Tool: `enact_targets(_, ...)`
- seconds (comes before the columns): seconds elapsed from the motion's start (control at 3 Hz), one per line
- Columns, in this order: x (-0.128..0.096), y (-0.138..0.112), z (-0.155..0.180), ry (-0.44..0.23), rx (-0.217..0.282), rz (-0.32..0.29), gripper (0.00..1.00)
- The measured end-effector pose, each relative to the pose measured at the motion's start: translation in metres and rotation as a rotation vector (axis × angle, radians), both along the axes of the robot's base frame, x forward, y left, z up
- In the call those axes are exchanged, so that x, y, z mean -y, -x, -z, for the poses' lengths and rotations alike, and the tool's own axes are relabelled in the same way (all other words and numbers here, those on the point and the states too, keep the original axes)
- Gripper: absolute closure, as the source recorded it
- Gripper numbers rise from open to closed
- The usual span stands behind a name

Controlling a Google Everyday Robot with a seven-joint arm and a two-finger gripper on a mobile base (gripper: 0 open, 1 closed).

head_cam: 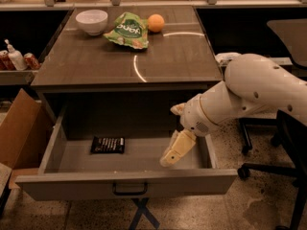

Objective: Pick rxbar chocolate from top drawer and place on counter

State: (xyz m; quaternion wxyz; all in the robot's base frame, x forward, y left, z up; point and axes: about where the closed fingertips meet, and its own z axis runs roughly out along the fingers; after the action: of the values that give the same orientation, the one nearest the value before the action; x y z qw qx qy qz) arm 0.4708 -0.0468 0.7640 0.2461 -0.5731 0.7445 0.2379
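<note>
The rxbar chocolate [108, 144], a small flat black bar with pale lettering, lies on the floor of the open top drawer [129, 182], left of centre. My gripper [172, 155] hangs inside the drawer at its right part, pointing down and to the left, well to the right of the bar and not touching it. The white arm reaches in from the right. The counter [168, 56] is the wood-grain top above the drawer.
On the counter's far side stand a white bowl [91, 21], a green snack bag [127, 30] and an orange [155, 22]. A cardboard box [17, 131] stands left of the drawer. Office chair legs [254, 150] are at the right. Bottles and cans [14, 57] sit on a left shelf.
</note>
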Motion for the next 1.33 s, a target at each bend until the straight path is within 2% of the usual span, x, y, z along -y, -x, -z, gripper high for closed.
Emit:
enact_targets(0.67, -0.037, -0.019, 0.023, -0.04, 0.004, -0.039, 0.0)
enact_targets(1.0, -0.053, -0.03, 0.033, -0.054, 0.019, -0.015, 0.0)
enact_targets(1.33, -0.088, -0.061, 0.065, -0.111, 0.07, 0.009, 0.0)
